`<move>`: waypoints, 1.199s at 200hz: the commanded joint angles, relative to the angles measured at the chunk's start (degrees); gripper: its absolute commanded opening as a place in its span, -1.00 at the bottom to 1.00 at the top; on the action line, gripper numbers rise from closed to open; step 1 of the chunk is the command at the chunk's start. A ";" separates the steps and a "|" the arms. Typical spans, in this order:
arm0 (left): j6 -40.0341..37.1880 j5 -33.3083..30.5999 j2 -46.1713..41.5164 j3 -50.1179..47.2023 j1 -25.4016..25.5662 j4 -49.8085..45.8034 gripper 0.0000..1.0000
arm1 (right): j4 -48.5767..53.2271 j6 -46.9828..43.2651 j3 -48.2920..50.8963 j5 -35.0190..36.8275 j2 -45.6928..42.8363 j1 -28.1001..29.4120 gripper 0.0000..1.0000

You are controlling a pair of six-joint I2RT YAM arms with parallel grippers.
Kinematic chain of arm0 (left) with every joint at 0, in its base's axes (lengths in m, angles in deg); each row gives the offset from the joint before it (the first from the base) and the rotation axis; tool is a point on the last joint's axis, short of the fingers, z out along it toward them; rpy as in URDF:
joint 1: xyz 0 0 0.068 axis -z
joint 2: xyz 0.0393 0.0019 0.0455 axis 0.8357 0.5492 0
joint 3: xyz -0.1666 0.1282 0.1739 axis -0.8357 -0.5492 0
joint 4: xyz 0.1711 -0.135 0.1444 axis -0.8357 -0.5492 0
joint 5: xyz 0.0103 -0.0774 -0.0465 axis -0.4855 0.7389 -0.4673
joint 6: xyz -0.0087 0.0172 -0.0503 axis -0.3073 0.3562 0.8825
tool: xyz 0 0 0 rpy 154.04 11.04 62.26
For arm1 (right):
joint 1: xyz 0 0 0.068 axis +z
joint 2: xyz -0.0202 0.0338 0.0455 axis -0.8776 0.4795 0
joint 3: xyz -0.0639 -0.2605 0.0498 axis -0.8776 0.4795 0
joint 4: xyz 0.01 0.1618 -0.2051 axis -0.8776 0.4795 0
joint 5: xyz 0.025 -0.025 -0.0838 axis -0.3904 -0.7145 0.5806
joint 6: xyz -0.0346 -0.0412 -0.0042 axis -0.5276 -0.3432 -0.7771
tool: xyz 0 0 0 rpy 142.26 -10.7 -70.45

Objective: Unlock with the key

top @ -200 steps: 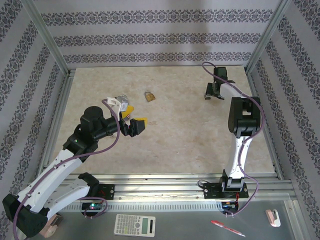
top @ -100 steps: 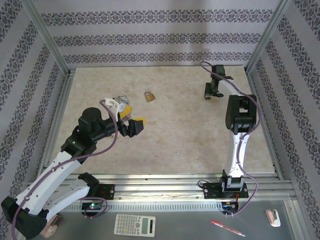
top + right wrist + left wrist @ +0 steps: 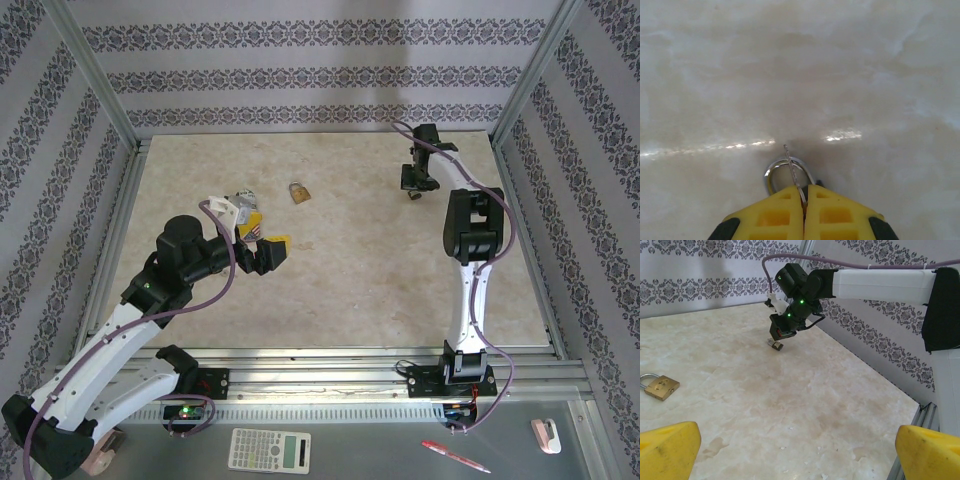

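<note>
The key (image 3: 790, 162) sat pinched in the closed right tool (image 3: 804, 195) above a padlock shackle (image 3: 771, 175). Lining blade to keyhole needed slow care, while the left tool (image 3: 799, 452) gaped wide.

Wallpapered walls (image 3: 320, 70) enclosed the bench on three sides, pale grey with horizontal bands of dark damask ornament. Aluminium posts (image 3: 95, 85) rose slantwise at the back corners. The tabletop (image 3: 350, 270) was a cream, marble-patterned sheet, edged at the front by metal rails (image 3: 350, 358). Streaks of glare (image 3: 740, 146) lay bright across its glossy surface. Nearer still, a grey ledge (image 3: 380, 450) carried a calculator (image 3: 269, 450) and a red pen (image 3: 455, 456).
</note>
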 commanded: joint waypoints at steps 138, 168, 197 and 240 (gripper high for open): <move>-1.44 -0.17 -3.52 -2.90 0.09 1.18 0.99 | 3.43 -0.24 7.63 -6.37 -4.91 3.88 -1.00; -0.73 -0.59 -3.17 -3.76 0.08 1.79 0.99 | 3.30 0.22 10.73 -7.95 -6.27 7.55 -1.00; 0.56 -1.89 -3.74 -4.84 0.08 2.10 0.99 | 1.94 3.24 16.94 -9.43 -9.81 11.51 -1.00; 3.79 -5.47 -3.72 -6.88 0.10 1.51 1.00 | -7.01 11.69 31.20 -11.23 -18.81 18.85 -1.00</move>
